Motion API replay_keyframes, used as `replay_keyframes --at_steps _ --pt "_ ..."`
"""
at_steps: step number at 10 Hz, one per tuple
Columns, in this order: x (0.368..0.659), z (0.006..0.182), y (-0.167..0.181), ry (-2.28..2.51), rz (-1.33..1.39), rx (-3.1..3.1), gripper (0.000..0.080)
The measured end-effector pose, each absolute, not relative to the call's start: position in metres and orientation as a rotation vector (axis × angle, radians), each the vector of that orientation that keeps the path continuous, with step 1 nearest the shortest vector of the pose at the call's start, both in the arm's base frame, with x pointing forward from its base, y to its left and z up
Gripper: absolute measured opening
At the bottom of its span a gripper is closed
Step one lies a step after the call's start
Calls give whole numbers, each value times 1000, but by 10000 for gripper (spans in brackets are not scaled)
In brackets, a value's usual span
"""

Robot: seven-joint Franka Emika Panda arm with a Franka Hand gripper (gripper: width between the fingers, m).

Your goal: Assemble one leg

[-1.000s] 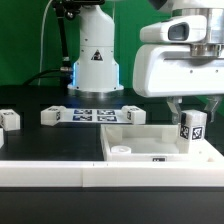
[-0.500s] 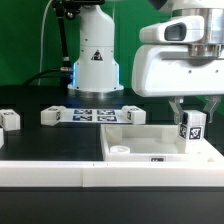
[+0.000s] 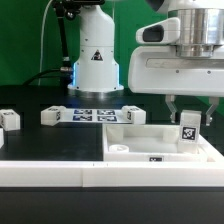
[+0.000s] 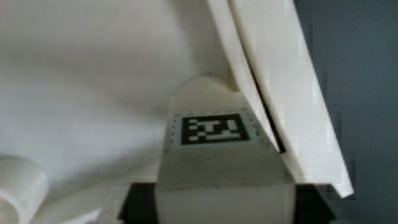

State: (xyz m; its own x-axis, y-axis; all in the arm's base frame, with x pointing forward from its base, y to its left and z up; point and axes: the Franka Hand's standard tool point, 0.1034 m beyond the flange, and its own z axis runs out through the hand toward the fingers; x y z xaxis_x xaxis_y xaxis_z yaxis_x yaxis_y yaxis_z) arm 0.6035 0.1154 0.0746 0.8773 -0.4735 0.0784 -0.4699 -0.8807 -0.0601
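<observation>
My gripper (image 3: 189,112) is shut on a leg (image 3: 188,129), a small white post with a black-and-white tag, held upright over the right end of the large flat white piece (image 3: 150,143). In the wrist view the leg (image 4: 217,150) runs out from between the black fingers (image 4: 143,203) and points at the white piece's pocket floor (image 4: 89,90), close beside its raised rim (image 4: 285,90). Whether the leg's tip touches the floor is not clear. Other legs lie on the table at the exterior view's left (image 3: 9,120) and middle (image 3: 49,116).
The marker board (image 3: 91,114) lies in front of the robot base (image 3: 95,60). Another white leg (image 3: 134,116) lies behind the large piece. A long white flat bar (image 3: 60,172) runs along the table's front edge. A round white peg (image 3: 120,149) sits in the large piece's left pocket.
The gripper has closed on the leg over the white piece. The large white piece has shifted a little.
</observation>
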Motion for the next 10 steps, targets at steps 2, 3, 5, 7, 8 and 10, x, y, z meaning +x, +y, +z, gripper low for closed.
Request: replay_keyframes --at_steps 2,3,5,7,8,10 --pt "605 75 105 930 -155 -2968 300" --pt "605 75 102 972 -158 -2959 300" --pt "604 75 101 1030 -153 -2936 428" --pt "604 75 101 1023 -153 -2939 558" --pt "604 75 101 1023 -153 -2939 631" --pt "604 75 101 1023 -153 -2939 644"
